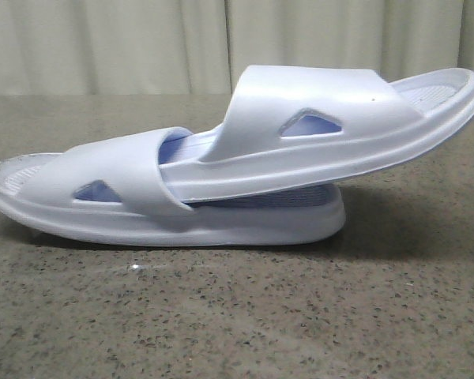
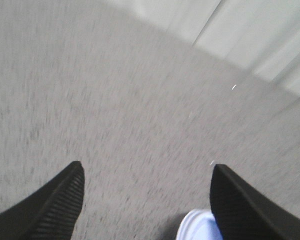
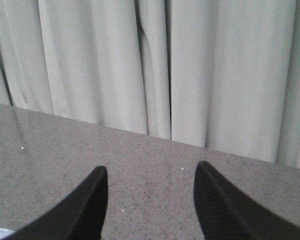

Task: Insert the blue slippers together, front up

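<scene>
Two pale blue slippers lie on the speckled table in the front view. The lower slipper (image 1: 103,193) rests flat on its sole. The upper slipper (image 1: 332,118) has one end pushed under the lower one's strap and its other end raised to the right. Neither gripper shows in the front view. My left gripper (image 2: 147,172) is open and empty above the table; a slipper's rounded end (image 2: 197,227) shows beside one finger. My right gripper (image 3: 151,172) is open and empty over the table, with a sliver of slipper (image 3: 0,233) at the frame's edge.
The grey speckled table (image 1: 237,316) runs back to a pale curtain (image 1: 182,39). The curtain also fills the upper part of the right wrist view (image 3: 150,65).
</scene>
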